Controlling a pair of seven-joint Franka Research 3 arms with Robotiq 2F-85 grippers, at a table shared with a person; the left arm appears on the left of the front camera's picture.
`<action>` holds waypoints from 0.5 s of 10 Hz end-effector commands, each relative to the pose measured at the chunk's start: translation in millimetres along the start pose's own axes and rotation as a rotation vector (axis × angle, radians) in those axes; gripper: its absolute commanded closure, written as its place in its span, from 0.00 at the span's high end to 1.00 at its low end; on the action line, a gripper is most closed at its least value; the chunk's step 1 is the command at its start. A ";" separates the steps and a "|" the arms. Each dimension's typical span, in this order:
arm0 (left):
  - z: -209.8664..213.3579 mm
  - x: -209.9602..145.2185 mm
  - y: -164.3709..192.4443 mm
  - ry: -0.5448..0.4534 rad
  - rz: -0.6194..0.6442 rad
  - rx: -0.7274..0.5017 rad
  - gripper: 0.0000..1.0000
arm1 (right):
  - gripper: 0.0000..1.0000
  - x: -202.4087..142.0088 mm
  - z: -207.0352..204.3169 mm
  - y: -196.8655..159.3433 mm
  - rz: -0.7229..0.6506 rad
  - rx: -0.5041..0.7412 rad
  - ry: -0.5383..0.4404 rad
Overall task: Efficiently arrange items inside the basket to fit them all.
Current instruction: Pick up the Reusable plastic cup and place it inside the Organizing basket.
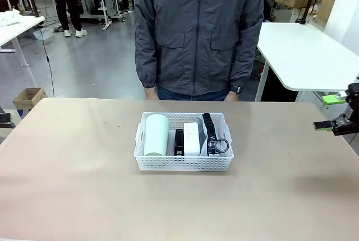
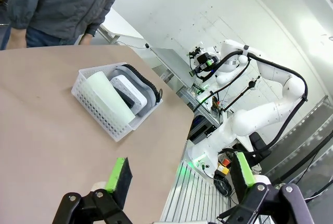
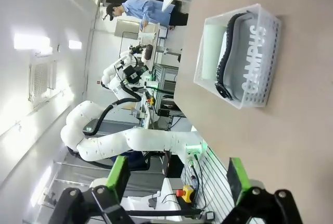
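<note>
Front view: white perforated basket (image 1: 183,162) sits at mid-surface, on the tan surface (image 1: 78,185), just in front of the person (image 1: 199,28) standing at the far edge. Basket long axis runs left-right across the surface. All four items lie inside it, side by side, each with its long axis pointing from the robot's side toward the person.

Order from robot's left to right: pale green cup (image 1: 156,135) lying on its side; small black stapler (image 1: 179,142); white boxy device (image 1: 192,138); grey zip pouch (image 1: 211,134) standing on edge against the right wall, black trim uppermost, a ring at its near end.

Right gripper (image 1: 332,112) is at the far right edge of the frame, off beside the surface, well apart from the basket; green pads visibly separated, nothing between them.

Left wrist view: left gripper (image 2: 182,174) hovers above the surface edge, fingers (image 2: 118,174) spread wide and empty; basket farther off, upper left.

Right wrist view: right fingers (image 3: 118,171) wide apart, holding nothing. Basket at upper right, pouch side nearest the camera, lettering "CAMPUS" legible through the wall.
</note>
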State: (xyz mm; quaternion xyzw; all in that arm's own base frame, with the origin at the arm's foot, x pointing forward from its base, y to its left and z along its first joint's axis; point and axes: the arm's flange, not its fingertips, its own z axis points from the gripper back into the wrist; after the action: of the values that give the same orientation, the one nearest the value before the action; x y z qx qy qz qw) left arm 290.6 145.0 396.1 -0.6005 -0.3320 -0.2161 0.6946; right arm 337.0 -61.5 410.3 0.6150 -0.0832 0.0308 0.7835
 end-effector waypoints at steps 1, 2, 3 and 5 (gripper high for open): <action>-4.6 1.6 -3.8 -0.024 0.005 -0.001 1.00 | 1.00 -2.2 3.1 10.4 0.022 -0.003 0.008; -4.6 1.6 -3.8 -0.024 0.005 -0.001 1.00 | 1.00 -2.2 3.1 10.4 0.022 -0.003 0.008; -4.6 1.6 -3.8 -0.024 0.005 -0.001 1.00 | 1.00 -2.2 3.1 10.4 0.022 -0.003 0.008; -4.6 1.6 -3.8 -0.024 0.005 -0.001 1.00 | 1.00 -2.2 3.1 10.4 0.022 -0.003 0.008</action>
State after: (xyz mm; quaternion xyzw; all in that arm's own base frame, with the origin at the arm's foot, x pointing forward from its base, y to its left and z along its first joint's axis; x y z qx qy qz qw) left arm 290.5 144.9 396.1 -0.6006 -0.3319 -0.2161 0.6946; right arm 334.8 -60.0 417.8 0.6121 -0.0888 0.0388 0.7848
